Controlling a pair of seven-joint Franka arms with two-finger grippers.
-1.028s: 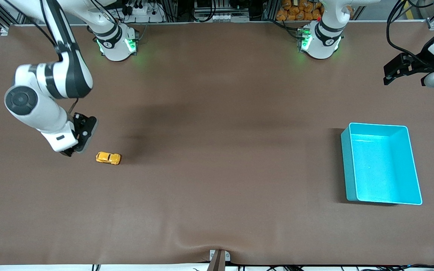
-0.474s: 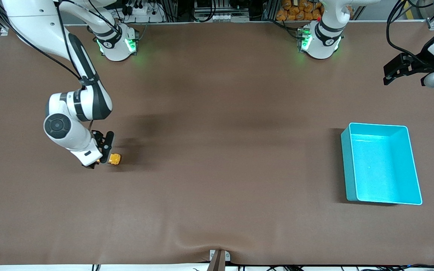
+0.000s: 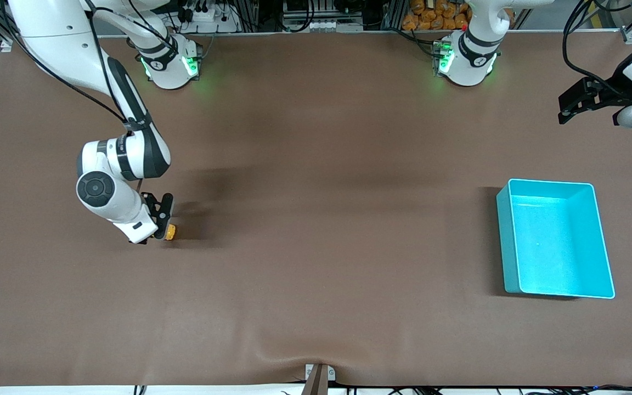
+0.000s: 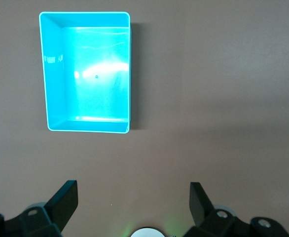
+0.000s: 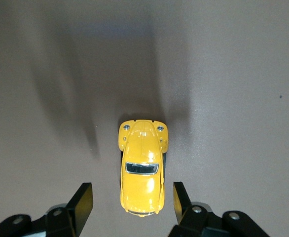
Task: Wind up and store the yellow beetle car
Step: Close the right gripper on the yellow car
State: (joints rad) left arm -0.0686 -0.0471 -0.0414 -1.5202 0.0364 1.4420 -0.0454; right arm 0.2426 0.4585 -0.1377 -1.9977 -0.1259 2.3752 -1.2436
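The yellow beetle car [image 3: 169,233] stands on the brown table toward the right arm's end. My right gripper [image 3: 158,222] is open and low over it, hiding most of it in the front view. In the right wrist view the car [image 5: 142,168] lies lengthwise between the two open fingers [image 5: 83,201], its rear end between the tips, apart from both. The turquoise bin [image 3: 556,239] stands empty toward the left arm's end and also shows in the left wrist view [image 4: 87,73]. My left gripper [image 3: 579,101] is open, held high, and waits at the table's edge.
The brown table cover [image 3: 316,219] has a raised wrinkle near its front edge, above a small bracket [image 3: 319,376]. The two arm bases [image 3: 169,63] stand along the table's edge farthest from the front camera.
My right gripper has moved toward the left arm's end and come down over the yellow car, which now sits between its open fingers. The car, the bin and the left arm have not moved.
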